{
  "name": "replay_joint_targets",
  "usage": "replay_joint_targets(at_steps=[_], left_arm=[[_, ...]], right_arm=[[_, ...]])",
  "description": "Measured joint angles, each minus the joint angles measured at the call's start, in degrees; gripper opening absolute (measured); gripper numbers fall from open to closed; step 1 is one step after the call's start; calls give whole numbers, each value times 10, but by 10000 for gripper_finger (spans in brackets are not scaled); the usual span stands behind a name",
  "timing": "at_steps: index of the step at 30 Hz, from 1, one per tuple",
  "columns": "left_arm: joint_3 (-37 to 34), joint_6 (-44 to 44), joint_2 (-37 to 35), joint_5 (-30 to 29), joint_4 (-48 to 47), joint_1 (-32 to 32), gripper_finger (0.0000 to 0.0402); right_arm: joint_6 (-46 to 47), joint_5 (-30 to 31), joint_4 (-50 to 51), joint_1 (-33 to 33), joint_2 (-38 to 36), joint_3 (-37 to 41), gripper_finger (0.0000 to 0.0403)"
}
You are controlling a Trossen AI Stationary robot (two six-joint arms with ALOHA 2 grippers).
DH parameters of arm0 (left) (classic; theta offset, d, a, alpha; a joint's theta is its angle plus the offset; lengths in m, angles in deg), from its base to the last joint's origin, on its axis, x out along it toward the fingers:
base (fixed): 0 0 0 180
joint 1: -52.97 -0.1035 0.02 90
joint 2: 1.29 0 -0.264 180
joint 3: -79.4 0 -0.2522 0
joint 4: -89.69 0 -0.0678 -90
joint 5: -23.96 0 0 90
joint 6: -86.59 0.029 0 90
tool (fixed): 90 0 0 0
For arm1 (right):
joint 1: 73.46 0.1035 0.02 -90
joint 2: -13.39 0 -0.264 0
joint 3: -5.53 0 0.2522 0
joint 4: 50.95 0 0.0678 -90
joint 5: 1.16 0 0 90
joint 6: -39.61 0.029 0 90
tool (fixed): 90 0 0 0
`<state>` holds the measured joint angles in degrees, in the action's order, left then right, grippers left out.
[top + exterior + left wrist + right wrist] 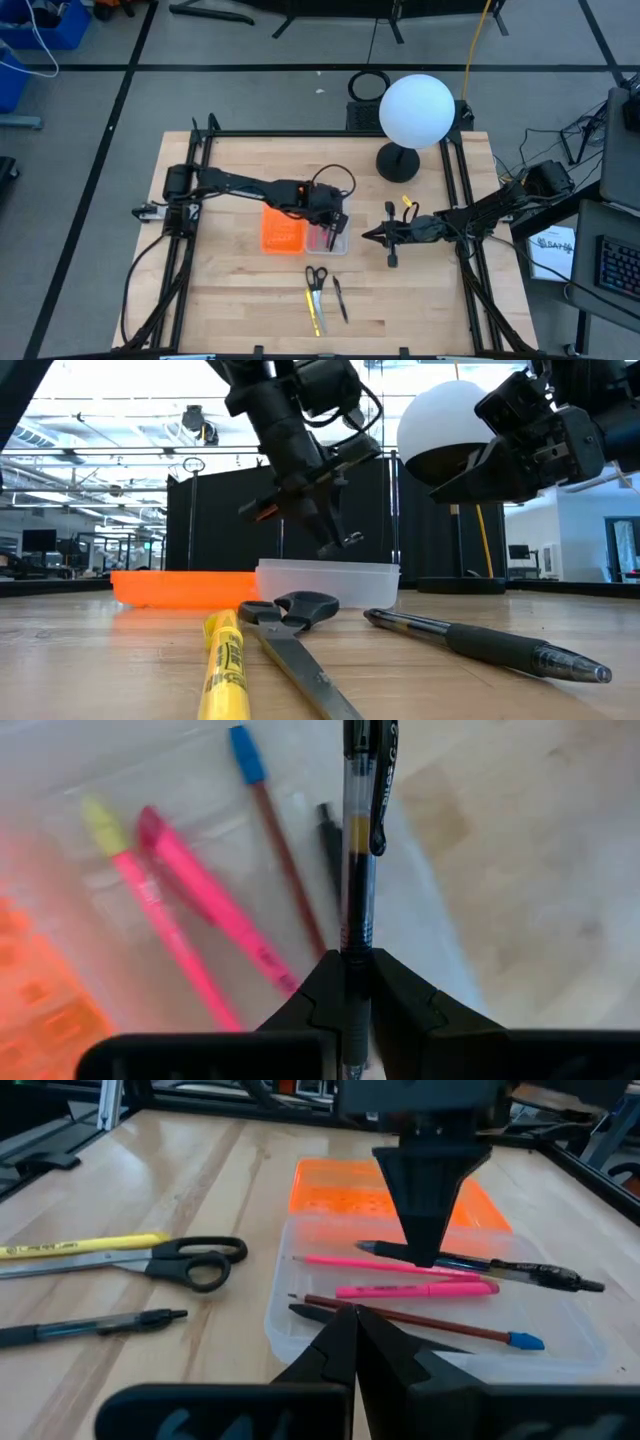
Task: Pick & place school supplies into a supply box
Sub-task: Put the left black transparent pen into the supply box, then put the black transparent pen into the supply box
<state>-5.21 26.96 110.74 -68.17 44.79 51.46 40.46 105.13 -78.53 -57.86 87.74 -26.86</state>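
Supply box (300, 1295) is my landmark: it lies just beside the orange perforated piece (281, 232) and already holds two pink pens (415, 1289), a brown pencil with a blue cap (420, 1321) and a dark pencil. My left gripper (352, 965) hangs over the box, fingers clamped on a clear black-clipped pen (358, 840), not yet released. My right gripper (352, 1320) waits near the box, fingers closed and empty. Scissors (316, 277), a yellow pen (315, 313) and a black pen (340, 300) lie outside the box, still to be collected.

Pink pens (415, 1290) in clear supply box (290, 1305); scissors (315, 277) outside
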Motion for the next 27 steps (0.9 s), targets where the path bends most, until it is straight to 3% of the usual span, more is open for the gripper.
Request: replay_joint_targets(at_steps=[7, 15, 22, 27], left_arm=[[20, 7, 42, -10, -64, -6, 35], [19, 6, 61, -9, -54, -22, 36], [19, -4, 57, -5, -52, -22, 111], [19, 26, 49, 16, -50, -17, 141]], right_arm=[[0, 0, 0, 0, 0, 0, 0], [2, -1, -4, 7, 0, 0, 0], [1, -1, -5, 14, 0, 0, 0], [6, -1, -5, 14, 0, 0, 0]])
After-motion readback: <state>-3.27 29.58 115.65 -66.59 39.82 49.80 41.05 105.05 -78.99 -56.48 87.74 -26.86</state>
